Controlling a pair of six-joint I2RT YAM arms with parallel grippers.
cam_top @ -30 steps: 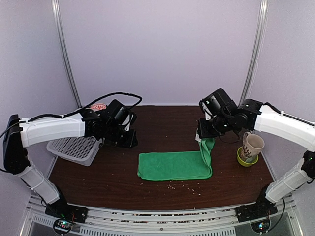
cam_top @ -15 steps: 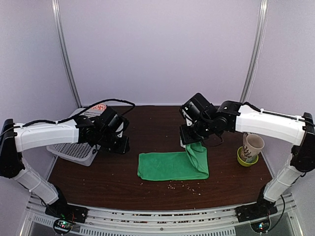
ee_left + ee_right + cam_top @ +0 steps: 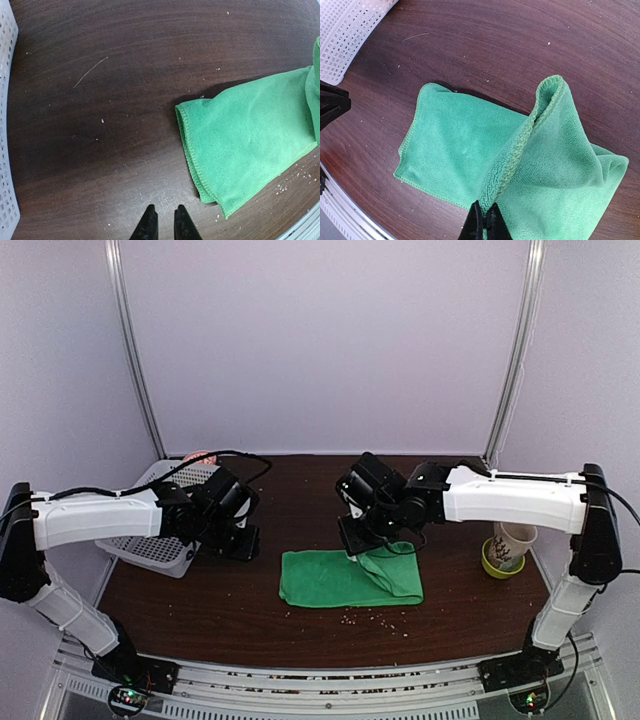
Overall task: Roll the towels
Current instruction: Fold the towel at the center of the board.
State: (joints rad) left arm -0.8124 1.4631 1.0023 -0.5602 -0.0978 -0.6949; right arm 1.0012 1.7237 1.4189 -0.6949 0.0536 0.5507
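Low in the middle of the overhead view, the green towel (image 3: 330, 580) lies on the dark surface (image 3: 300, 490), its left part flat and its right end raised and bent over toward the left. The right pincer (image 3: 484, 210) is clamped tight on that raised hem, so a loose fold arches over the flat layer. I judge this to be the first turn of the roll, with the cloth held high enough for the hem to clear the layer under it. Nothing pins the left end, so a hard drag could slide the whole towel rather than curl it. The left pincer (image 3: 165, 212) hangs over bare wood to the left of the towel, well apart from it. Its fingers are narrow, with a slim gap and nothing between them, and it looks parked out of the way. Crumbs (image 3: 375, 618) dot the surface below the towel's lower edge.

At the left of that view sits a white perforated basket (image 3: 140, 545), partly under the left arm. A pinkish scrap (image 3: 199, 455) shows at its far rim, possibly the second towel, but too little shows to tell. At the right a mug (image 3: 515, 535) stands inside a small green bowl (image 3: 490, 565); what the mug holds cannot be seen.
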